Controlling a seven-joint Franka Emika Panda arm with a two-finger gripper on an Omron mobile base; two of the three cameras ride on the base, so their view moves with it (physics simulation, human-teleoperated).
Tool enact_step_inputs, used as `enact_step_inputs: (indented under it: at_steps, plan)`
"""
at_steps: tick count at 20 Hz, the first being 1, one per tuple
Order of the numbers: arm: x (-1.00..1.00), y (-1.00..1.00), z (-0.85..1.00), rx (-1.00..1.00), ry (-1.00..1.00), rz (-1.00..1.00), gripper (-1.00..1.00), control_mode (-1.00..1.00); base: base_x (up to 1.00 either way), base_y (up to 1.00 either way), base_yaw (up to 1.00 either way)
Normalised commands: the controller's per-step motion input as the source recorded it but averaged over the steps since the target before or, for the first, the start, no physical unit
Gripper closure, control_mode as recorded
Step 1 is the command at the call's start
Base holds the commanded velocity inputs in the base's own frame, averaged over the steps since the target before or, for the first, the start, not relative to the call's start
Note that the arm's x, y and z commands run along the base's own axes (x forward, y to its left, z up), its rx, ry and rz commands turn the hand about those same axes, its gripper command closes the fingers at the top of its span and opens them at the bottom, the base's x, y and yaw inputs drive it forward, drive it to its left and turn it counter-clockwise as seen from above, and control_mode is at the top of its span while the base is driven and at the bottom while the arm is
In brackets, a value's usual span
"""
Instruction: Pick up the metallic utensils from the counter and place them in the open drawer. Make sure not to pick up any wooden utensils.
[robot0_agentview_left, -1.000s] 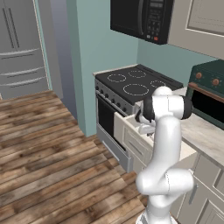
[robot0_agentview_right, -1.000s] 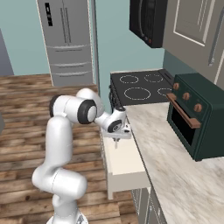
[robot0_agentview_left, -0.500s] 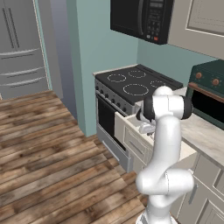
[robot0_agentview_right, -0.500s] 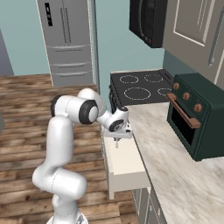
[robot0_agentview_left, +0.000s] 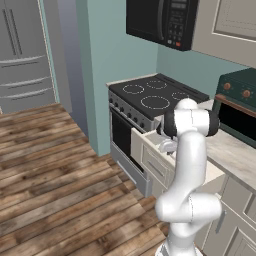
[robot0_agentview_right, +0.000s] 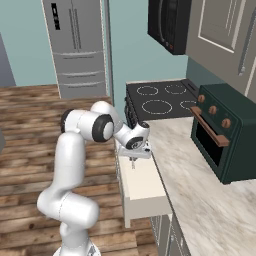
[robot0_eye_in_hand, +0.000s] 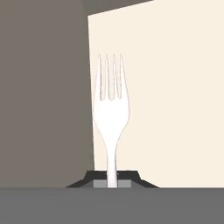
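Nothing moves; our arm stays still.
Our claw (robot0_eye_in_hand: 112, 181) holds a pale fork (robot0_eye_in_hand: 111, 100) over the open drawer (robot0_agentview_right: 145, 186).

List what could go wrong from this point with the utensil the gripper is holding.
1. The fork is pinched only at the end of its handle by the gripper, so it might swing or slip.
2. In the hand view its tines sit near the edge of the open drawer; released here, it might land on the rim or fall outside.
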Motion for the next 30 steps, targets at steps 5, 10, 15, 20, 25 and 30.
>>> enact_step_inputs:
  at_steps: [5,10,15,20,25,30]
  plan:
    - [0.22,0.00,0.15,0.20,0.09,0.00,1.00,-1.00,0.00,0.00,0.00]
    - [0.15,0.00,-0.07,0.10,0.01,0.00,1.00,-1.00,0.00,0.00,0.00]
    - [0.18,0.00,-0.48,0.01,-0.01,0.00,1.00,-1.00,0.00,0.00,0.00]
    - [0.20,0.00,-0.28,0.01,-0.01,0.00,1.00,-1.00,0.00,0.00,0.00]
    - [0.04,0.00,-0.40,0.01,-0.05,0.00,1.00,-1.00,0.00,0.00,0.00]
    - [0.00,0.00,-0.51,0.00,-0.08,0.00,1.00,-1.00,0.00,0.00,0.00]
